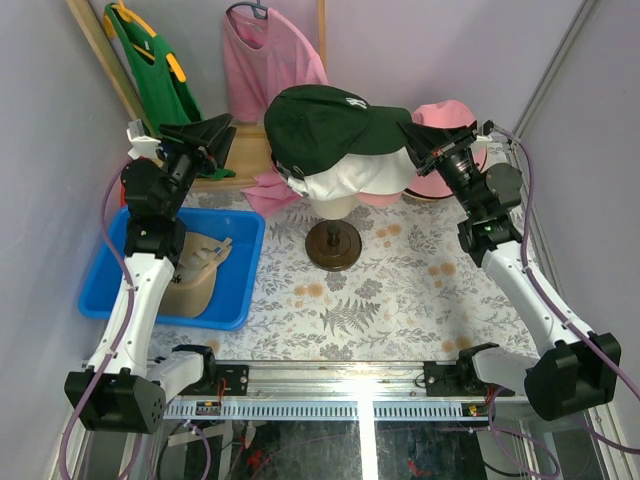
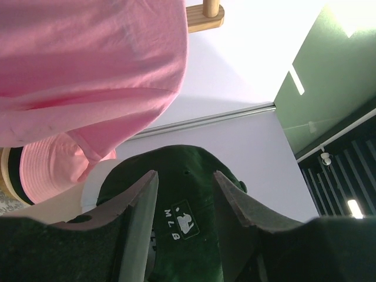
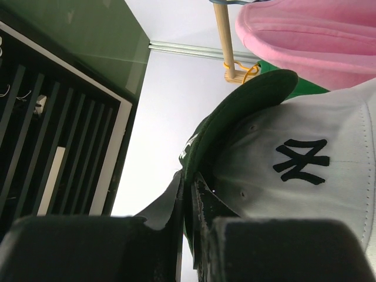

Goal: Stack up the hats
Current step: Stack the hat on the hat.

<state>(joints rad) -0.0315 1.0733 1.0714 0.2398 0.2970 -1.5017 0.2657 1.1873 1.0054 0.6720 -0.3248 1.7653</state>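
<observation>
A dark green cap [image 1: 320, 120] sits on top of a pale cap with dark lettering [image 1: 350, 178], both on the mannequin head [image 1: 336, 206] at the middle of the table. My right gripper [image 1: 420, 148] is shut on the green cap's brim [image 3: 247, 106], with the pale cap [image 3: 305, 170] just under that brim. My left gripper [image 1: 226, 130] stands open a little way off the green cap's back, whose logo [image 2: 187, 218] shows past the two fingers. A pink bucket hat [image 1: 445, 115] lies behind the right gripper. A tan hat [image 1: 195, 270] rests in the blue bin.
The blue bin [image 1: 100, 290] stands at the left by the left arm. A pink shirt [image 1: 265, 60] and a green garment [image 1: 155, 70] hang at the back. The mannequin's round dark base [image 1: 335, 245] stands on the patterned cloth. Walls close in on both sides.
</observation>
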